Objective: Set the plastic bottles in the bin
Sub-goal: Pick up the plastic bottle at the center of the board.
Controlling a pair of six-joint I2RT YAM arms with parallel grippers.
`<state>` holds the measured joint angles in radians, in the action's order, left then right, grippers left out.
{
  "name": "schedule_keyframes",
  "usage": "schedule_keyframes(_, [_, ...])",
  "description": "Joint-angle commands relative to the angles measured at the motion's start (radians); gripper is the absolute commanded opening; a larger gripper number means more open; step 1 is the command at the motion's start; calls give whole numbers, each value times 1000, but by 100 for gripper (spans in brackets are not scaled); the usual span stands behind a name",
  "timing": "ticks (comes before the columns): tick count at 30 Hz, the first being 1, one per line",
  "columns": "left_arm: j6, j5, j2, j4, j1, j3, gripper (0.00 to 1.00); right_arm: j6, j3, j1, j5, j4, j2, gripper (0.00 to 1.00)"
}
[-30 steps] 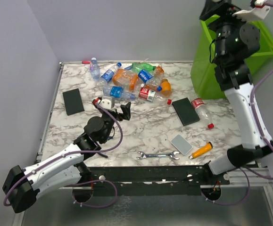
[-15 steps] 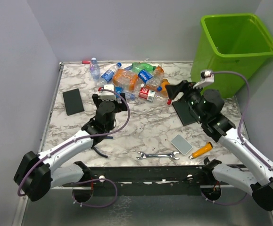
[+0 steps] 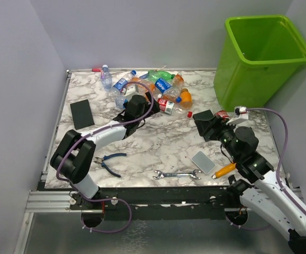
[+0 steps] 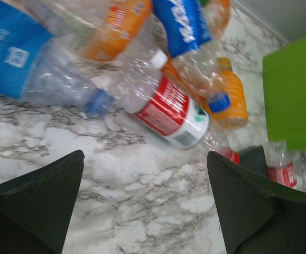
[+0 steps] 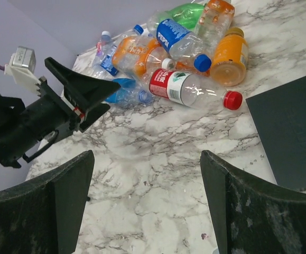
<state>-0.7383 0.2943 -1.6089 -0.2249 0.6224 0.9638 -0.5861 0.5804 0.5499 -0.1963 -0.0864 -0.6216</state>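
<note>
Several plastic bottles (image 3: pixel 153 90) lie in a heap at the table's back middle. The lime-green bin (image 3: pixel 263 53) stands on the table's back right corner. My left gripper (image 3: pixel 140 104) is open and empty, at the heap's near edge. In the left wrist view (image 4: pixel 146 157) a clear red-labelled bottle (image 4: pixel 168 108) lies just ahead of it. My right gripper (image 3: pixel 203 120) is open and empty, well above the table, by a black slab (image 3: pixel 212 129). In the right wrist view (image 5: pixel 146 159) it faces the heap (image 5: pixel 184 87). One red-labelled bottle (image 3: pixel 223 115) lies alone beside it.
Blue-handled pliers (image 3: pixel 110 161), a wrench (image 3: pixel 176 174), an orange-handled screwdriver (image 3: pixel 225 169) and a grey slab (image 3: pixel 203 162) lie near the front edge. Another black slab (image 3: pixel 82 114) lies at the left. A red-handled tool (image 3: pixel 96 69) lies at the back left corner.
My right arm has come down from above the bin to well above the table, by the right black slab. My left arm has reached forward to the heap, uncovering the pliers.
</note>
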Motion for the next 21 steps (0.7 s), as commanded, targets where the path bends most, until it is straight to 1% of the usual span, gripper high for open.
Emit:
schedule_keyframes(1, [-351,6,-25,50,-148,-48,99,-24,-29,2,-11,-70,38,85])
schedule_keyframes(3, [-410,16,-28,44,-187,-67,99,-24,-38,2,-5,-72,53,85])
schedule_keyframes(7, [-458,91,-35,71,-215,-63,99,-13,-42,2,-4,-76,68,85])
schedule_keyframes(12, [-498,102,-112,97,-256,-3,98,-9,-34,2,-5,-78,61,85])
schedule_keyframes(17, [-508,98,-201,127,-294,69,90,-8,-17,2,-1,-92,59,85])
schedule_keyframes(21, [-506,89,-255,125,-317,103,80,1,-6,2,-7,-102,60,85])
